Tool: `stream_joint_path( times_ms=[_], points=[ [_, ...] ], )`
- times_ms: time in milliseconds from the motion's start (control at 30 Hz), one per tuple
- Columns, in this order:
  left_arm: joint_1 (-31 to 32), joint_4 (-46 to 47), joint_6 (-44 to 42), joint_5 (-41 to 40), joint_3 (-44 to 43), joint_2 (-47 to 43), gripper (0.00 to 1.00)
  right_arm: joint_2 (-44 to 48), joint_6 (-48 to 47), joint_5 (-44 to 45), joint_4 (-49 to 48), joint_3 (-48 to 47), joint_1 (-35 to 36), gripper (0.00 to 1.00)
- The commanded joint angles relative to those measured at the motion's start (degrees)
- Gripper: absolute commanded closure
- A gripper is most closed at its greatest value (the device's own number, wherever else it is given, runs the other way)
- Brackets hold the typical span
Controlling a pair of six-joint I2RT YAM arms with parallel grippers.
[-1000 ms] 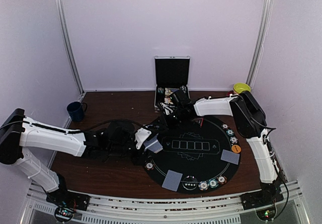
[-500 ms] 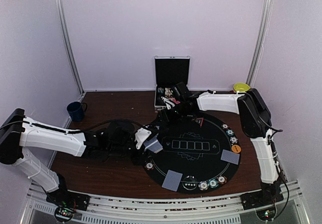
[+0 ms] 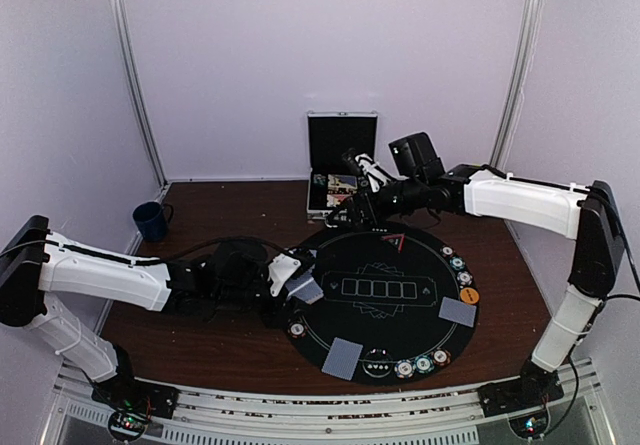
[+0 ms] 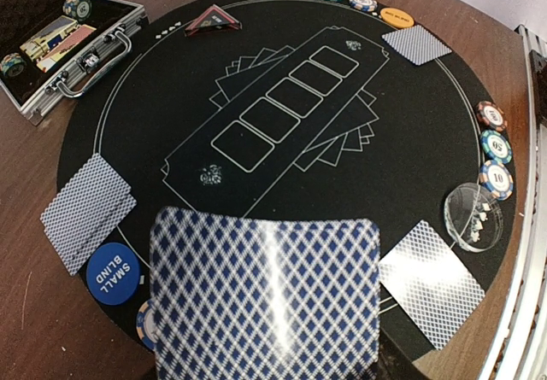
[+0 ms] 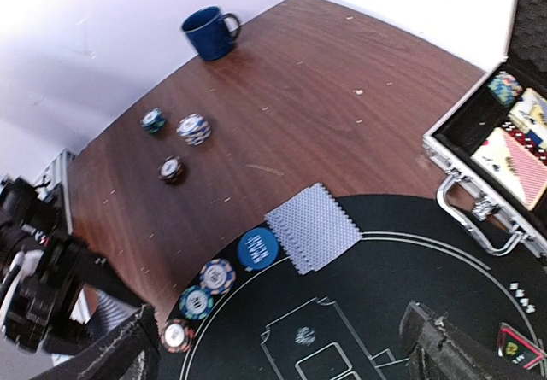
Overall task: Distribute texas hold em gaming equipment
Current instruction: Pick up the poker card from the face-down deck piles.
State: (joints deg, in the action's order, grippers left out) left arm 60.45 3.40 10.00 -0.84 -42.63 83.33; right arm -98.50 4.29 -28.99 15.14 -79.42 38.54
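Between the hidden fingers of my left gripper (image 4: 265,371) is a stack of blue-diamond-backed playing cards (image 4: 265,299), held low over the near-left rim of the round black mat (image 3: 385,300). My right gripper (image 5: 282,354) hangs open and empty above the mat's far-left side, close to the case (image 3: 342,165). Beneath it lie a dealt card pile (image 5: 312,226), the blue Small Blind button (image 5: 256,248) and three chips (image 5: 196,301). More card piles (image 4: 432,282) (image 4: 416,44), chips (image 4: 497,147) and an orange button (image 4: 397,17) line the rim.
The open silver case (image 5: 504,141) stands beyond the mat with chips and card boxes inside. A dark blue mug (image 5: 208,32) is at the far left. Three loose chips (image 5: 171,169) lie on the wood. A clear dish (image 4: 473,216) and a red triangle (image 4: 212,21) rest on the mat.
My right arm has lifted off the mat's far-left edge and swung back toward the case, its jaws spreading wide. The left arm and its cards have stayed still.
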Motion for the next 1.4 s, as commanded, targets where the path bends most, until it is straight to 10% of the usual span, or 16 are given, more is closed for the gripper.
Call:
stream_joint_path(
  times_ms=[0,200,1367],
  points=[
    [0.2,3.2,0.04,0.14,-0.87,-0.54,0.47,1.98,-2.17,-10.07,-2.74,4.42,-0.05,0.0],
    [0.23,3.68,-0.15,0.44,-0.45,-1.27,0.47,1.27,0.09,-21.48,-6.63,8.23,1.22,0.0],
    [0.29,4.45,-0.51,1.77,-0.08,-1.41,0.47,-14.24,6.45,-24.39,-4.98,0.87,9.11,0.23]
  ],
)
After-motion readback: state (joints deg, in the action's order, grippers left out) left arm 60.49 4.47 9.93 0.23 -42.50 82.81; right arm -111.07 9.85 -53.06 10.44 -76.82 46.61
